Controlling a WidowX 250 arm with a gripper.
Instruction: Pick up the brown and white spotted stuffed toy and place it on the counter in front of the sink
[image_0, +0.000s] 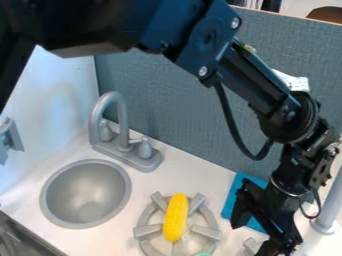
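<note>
Behind the end effector (257, 236), a blue mat (234, 196) lies partly hidden.

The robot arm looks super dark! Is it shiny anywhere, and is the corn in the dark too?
In the camera view, the arm is mostly dark, with small bright glints on its screws; there too, the corn looks brightly lit, and soft shading shows inside the sink.

So we've got a plump yellow corn cob (176, 217), plastic-looking, lying on the round grey burner (206, 231). Right of it, a flat bright-blue piece with straight edges (232, 196), material unclear to us, lies on the desk (194, 172), partly hidden behind the end effector (251, 239).
</note>
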